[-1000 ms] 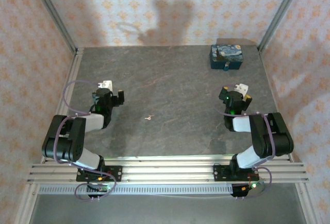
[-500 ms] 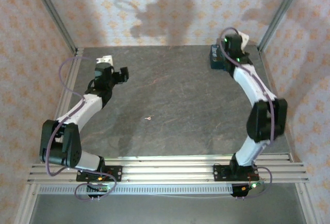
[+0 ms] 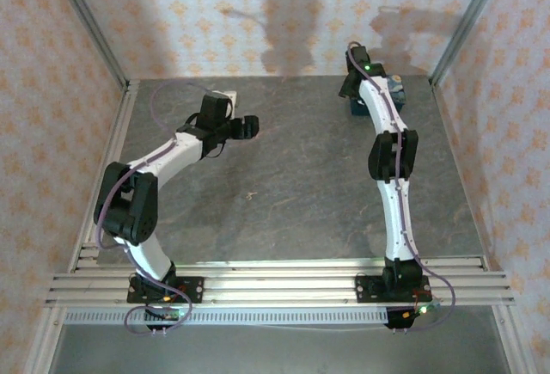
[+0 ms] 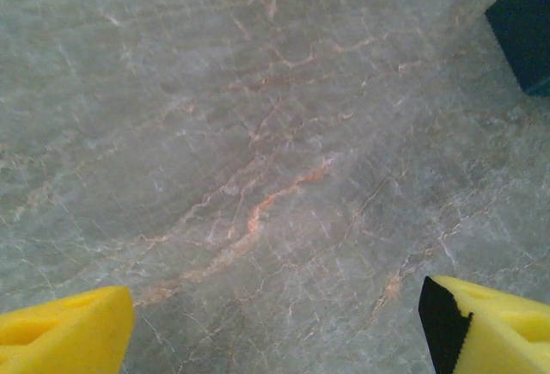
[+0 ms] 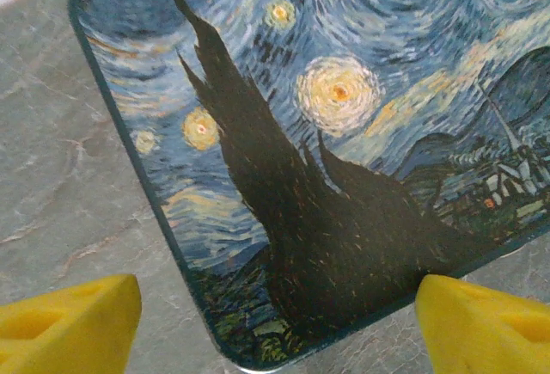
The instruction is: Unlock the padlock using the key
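We see white shells on the left arm point(image 3: 168, 157) and right arm point(image 3: 397, 211), broken by black joints. Thin purple cables point(image 3: 168, 88) loop behind the left hand point(image 4: 275, 331) and at the black base plates point(image 3: 185, 288). A green light point(image 3: 368, 68) glows just behind the right hand point(image 5: 275, 322). Both hands end in yellow fingers point(image 4: 60, 331), black on the inner face.
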`<state>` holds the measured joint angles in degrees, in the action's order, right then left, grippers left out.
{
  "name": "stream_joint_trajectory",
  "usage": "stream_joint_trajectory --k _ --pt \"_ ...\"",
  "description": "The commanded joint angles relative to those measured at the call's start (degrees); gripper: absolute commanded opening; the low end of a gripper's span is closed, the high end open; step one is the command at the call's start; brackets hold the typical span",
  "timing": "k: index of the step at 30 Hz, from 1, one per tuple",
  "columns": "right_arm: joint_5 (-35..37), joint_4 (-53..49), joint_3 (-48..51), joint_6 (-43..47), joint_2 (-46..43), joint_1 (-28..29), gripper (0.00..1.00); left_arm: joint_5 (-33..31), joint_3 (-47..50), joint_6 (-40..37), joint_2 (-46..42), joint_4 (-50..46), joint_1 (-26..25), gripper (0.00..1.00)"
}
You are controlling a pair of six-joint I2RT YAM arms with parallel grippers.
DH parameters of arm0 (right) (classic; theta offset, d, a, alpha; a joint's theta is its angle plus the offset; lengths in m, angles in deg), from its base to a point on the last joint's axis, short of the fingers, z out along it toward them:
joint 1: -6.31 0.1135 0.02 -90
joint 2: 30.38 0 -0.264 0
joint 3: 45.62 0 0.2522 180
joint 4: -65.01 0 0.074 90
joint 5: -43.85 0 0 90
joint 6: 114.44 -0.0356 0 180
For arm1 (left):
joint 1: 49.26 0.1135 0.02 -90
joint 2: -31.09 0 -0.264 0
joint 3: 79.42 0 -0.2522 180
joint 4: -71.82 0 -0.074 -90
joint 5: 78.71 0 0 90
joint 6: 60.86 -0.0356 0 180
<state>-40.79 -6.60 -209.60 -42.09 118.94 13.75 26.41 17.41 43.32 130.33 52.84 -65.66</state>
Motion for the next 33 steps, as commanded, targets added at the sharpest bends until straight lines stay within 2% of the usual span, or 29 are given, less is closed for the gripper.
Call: stream_joint_trajectory --k 1,4,8,12,18,25,30,33 --pt "-7.9 -3.0 0.6 -2.2 -0.6 -0.2 0.81 2.4 -2.0 1.2 1.5 -2.8 -0.2 0.87" --pt "-11.3 -3.8 2.7 -3.0 -0.2 0.7 0.78 2.5 -1.8 1.2 2.2 -3.2 -0.3 0.87" --pt "-12.5 -1.3 9.4 -1.9 -1.7 3.6 0.75 2.6 -1.3 1.1 2.2 -3.8 -0.3 0.87" --pt "-14.8 -1.3 11.2 -1.0 -1.9 5.8 0.71 2.7 -0.8 0.3 1.4 -4.8 -0.3 0.87" --pt "-13.0 -2.2 11.0 1.0 -5.0 9.2 0.7 1.9 1.0 -0.4 -0.8 -5.5 -0.3 0.87" --pt "-4.3 -1.2 5.7 1.7 -7.4 6.5 0.73 2.7 2.9 0.5 -2.2 -5.2 -0.3 0.87" --pt "-5.9 -0.8 0.3 1.0 -3.9 2.3 0.73 3.3 2.7 1.2 -1.6 -4.9 -0.3 0.87" --pt "-5.9 0.9 -0.3 2.9 -3.1 1.9 0.73 3.7 1.8 1.2 -0.7 -5.2 -0.4 0.86"
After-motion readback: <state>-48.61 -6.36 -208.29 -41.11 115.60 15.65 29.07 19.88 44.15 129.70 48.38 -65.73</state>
